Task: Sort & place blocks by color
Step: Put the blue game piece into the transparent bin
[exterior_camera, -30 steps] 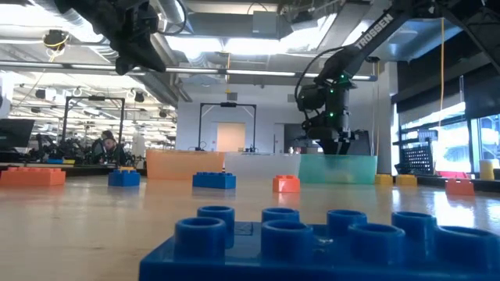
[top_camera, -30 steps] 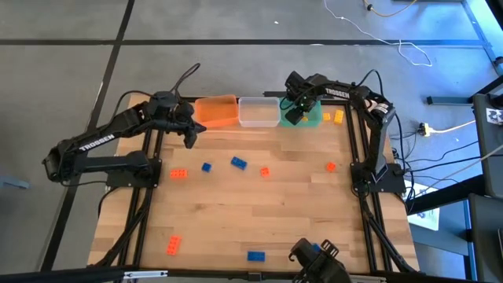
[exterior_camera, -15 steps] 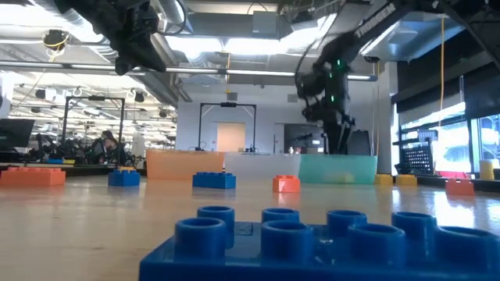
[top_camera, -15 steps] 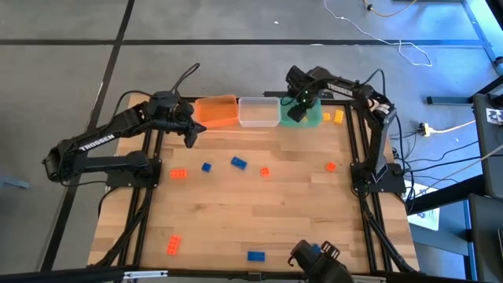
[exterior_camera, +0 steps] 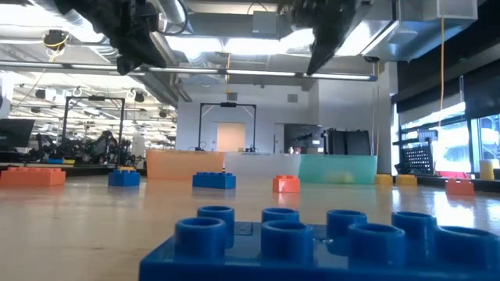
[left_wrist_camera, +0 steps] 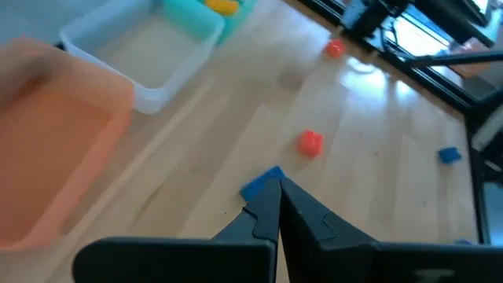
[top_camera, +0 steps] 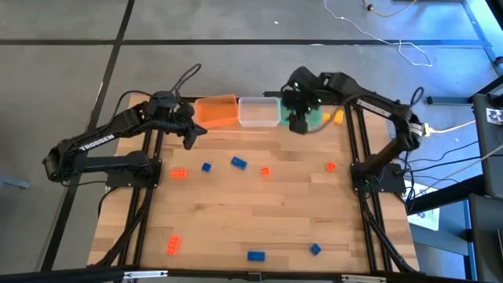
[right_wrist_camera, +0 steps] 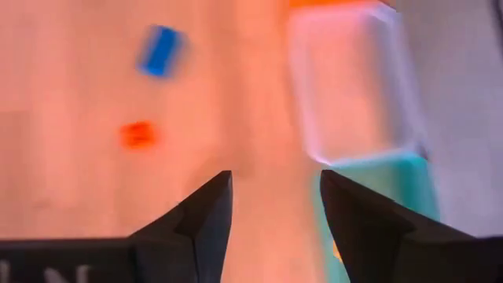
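counting four orange blocks (top_camera: 178,174), four blue (top_camera: 238,163)

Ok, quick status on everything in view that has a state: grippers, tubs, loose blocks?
Right gripper: open, empty, above the green tub's front edge.
Left gripper: shut, empty, raised near the orange tub.
Orange tub: upright, looks empty.
Clear tub: upright, empty.
Green tub: upright, something yellow inside.
Blue blocks: four loose on the table.
Orange blocks: four loose on the table.
Yellow blocks: two beside the green tub, outside it.
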`<state>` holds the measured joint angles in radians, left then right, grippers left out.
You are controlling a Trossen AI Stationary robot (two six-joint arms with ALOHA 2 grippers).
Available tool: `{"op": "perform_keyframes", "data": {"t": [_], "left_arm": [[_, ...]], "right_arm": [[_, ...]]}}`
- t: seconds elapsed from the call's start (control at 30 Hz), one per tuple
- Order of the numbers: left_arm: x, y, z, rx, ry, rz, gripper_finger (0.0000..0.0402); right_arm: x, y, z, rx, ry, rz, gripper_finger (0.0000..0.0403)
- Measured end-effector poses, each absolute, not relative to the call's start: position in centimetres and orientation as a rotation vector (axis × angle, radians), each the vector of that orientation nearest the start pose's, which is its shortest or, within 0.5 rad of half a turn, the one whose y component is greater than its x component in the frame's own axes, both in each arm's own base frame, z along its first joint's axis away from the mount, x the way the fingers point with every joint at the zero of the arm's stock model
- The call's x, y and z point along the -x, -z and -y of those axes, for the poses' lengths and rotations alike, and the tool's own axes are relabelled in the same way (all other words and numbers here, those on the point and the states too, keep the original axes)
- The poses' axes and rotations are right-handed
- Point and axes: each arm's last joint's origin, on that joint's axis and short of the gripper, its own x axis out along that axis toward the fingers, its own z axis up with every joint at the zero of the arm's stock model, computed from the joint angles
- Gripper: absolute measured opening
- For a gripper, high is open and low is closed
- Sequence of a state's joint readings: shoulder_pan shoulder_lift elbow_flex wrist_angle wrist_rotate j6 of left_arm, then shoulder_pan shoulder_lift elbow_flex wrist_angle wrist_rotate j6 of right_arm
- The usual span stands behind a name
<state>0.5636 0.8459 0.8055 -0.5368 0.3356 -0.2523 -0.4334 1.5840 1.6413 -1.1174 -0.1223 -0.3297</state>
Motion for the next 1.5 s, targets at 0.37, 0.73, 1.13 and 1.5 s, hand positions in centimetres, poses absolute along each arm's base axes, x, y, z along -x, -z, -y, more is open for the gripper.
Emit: {"op": "perform_keyframes", "data": {"t": [0.37,0.73,1.13,1.5], "left_arm": [[-15.5,-28.9,-5.5,0.432,-0.132,-0.659,0.0000],[-15.3,-27.9,-2.9,0.576,-0.232,-0.815,0.0000],[-15.5,-27.8,-2.3,0.734,-0.387,-0.782,0.0000],[-15.2,-27.6,-2.3,0.813,-0.456,-0.791,0.0000]], "right_arm": [[-28.9,-33.2,6.5,0.033,-0.278,-1.053,0.0194],[-30.0,-32.0,4.5,0.080,-0.339,-1.020,0.0194],[-30.4,-32.2,4.6,0.095,-0.330,-0.975,0.0194],[-30.5,-32.3,4.6,0.097,-0.329,-0.966,0.0194]]}}
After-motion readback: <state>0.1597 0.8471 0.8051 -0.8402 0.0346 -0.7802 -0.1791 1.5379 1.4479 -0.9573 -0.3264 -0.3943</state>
